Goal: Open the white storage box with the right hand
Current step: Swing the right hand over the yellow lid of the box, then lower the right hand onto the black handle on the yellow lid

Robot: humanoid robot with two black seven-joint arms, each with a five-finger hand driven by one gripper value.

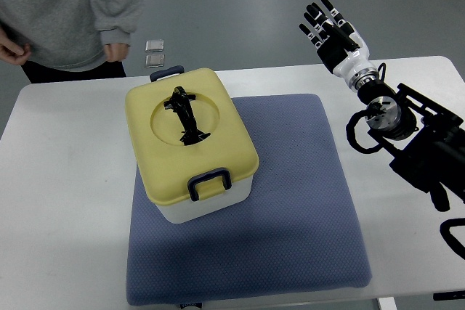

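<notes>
— Where, the storage box (190, 143)?
— On the blue mat (290, 201), toward its left and far part, atop the white surface (65, 179). White body, yellow lid (185, 132) closed over it, dark handle (187, 115) folded into the round recess on top. Dark latches: one at the near edge (209, 181), one at the far edge (166, 72).
— And the right hand (331, 28)?
— Raised beyond the far right corner of the surface, well apart from the box. Fingers spread and extended, holding nothing. Arm entering from the right edge.
— Anything else around?
— A person in a grey sweatshirt (69, 12) behind the far left edge. Two small squares (155, 52) on the floor just beyond the box.
</notes>
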